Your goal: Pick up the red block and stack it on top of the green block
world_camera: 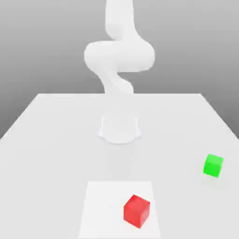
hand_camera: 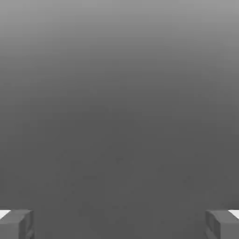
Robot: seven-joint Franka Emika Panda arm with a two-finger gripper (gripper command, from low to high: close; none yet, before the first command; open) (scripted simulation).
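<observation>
The red block (world_camera: 137,211) rests on the white table near the front edge, slightly to the exterior view's right of centre. Well apart from it, the green block (world_camera: 213,165) sits at the exterior view's right and a little farther back. The white arm (world_camera: 119,56) rises from its base (world_camera: 119,129) at mid-table and runs up past the top of the picture. In the hand view my gripper (hand_camera: 119,224) is open, its grey fingertips (hand_camera: 16,224) far apart with nothing between them, facing plain grey background.
A lighter square patch (world_camera: 100,210) marks the table under the red block. The table's edges (world_camera: 18,116) slope away at both sides of the exterior view.
</observation>
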